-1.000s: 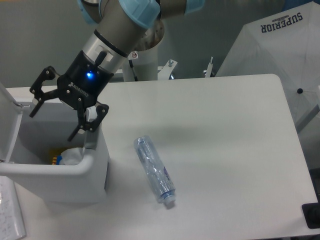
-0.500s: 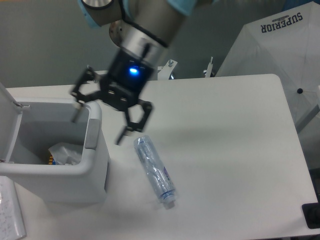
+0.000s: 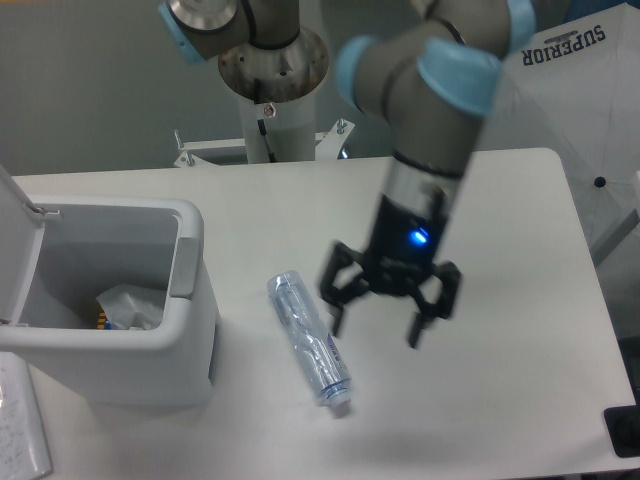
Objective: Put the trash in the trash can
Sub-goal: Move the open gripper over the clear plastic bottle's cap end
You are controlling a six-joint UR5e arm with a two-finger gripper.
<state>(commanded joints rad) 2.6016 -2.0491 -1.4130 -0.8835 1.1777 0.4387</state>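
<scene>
Gripper point(image 3: 377, 326) hangs with its fingers spread wide and nothing between them, just right of the bottle point(image 3: 308, 338), which lies flat near the front edge of the table point(image 3: 500, 220), white cap toward that edge. The wrapper point(image 3: 128, 305) is already in the trash can point(image 3: 185, 300) at the left edge, lid up. The bottle looks light, thin-walled, likely slick and crushable; best taken across its mid-body, fingers straddling the long axis, not at the cap.
</scene>
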